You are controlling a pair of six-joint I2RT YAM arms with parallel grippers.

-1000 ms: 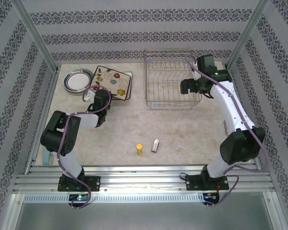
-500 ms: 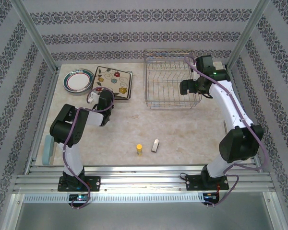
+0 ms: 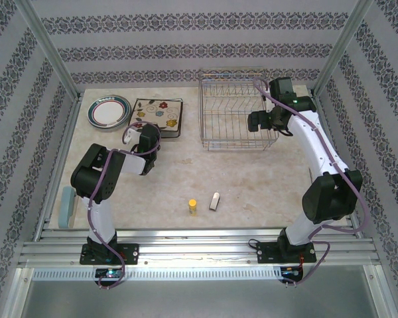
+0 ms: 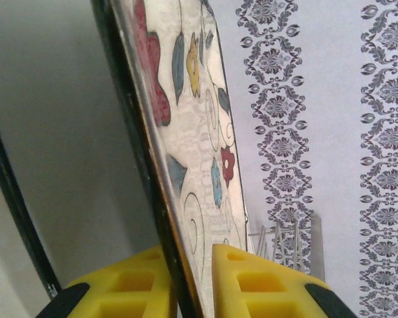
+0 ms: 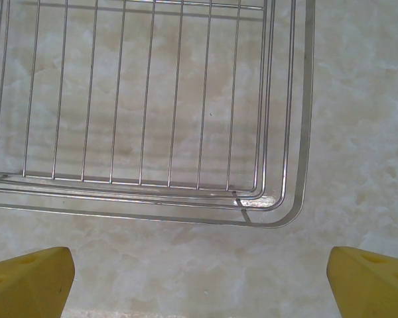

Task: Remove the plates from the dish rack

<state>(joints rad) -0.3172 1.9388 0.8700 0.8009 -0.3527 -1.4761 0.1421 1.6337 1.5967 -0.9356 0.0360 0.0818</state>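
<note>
left gripper (image 3: 149, 134) at the near rim of the square plate (image 3: 158, 115), right gripper (image 3: 255, 120) spread over the dish rack (image 3: 235, 112)

from above, your square plate is flowered face up at 11 o'clock, its sides square to the table edges and its near rim raised above another square plate, facing 6 toward the left gripper. the round plate (image 3: 108, 111) sits just beside it at its 9 o'clock. in the left wrist view the square plate's rim runs from 6 up toward 11 between the yellow fingers (image 4: 252, 285), which flank it closely. you cannot tell whether they press it. the dish rack stands at 1 o'clock, and the right gripper hangs over its 4 o'clock corner, wide fingers (image 5: 26, 278) far apart and holding nothing.
</note>
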